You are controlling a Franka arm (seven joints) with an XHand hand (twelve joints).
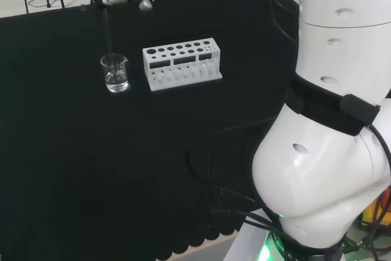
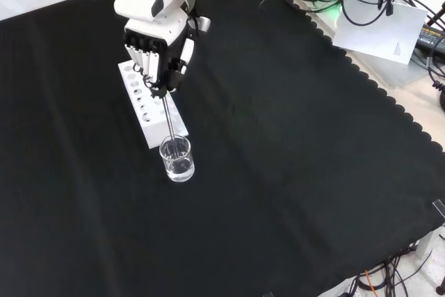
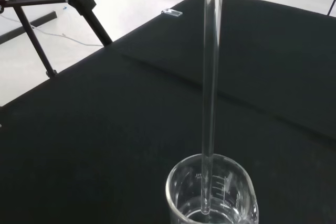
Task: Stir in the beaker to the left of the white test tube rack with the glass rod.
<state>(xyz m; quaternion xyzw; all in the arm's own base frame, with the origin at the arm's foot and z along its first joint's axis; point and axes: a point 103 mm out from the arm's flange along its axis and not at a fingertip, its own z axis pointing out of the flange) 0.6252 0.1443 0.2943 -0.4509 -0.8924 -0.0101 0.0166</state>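
I am gripping the glass rod (image 2: 168,122) in the robot hand (image 2: 158,60), its tip dipping into the beaker (image 2: 176,159) beside the rack (image 2: 142,106); stirring seems underway, unfinished.

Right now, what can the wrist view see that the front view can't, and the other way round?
Wrist view alone: a black tripod leg on the pale floor past the cloth's edge, and the clear glass rod's lower end inside the clear glass beaker, apparently dipped in clear liquid. Front view alone: the black and white hand curled round the rod's top, and the white test tube rack behind the beaker. Both views: rod, beaker and black cloth.
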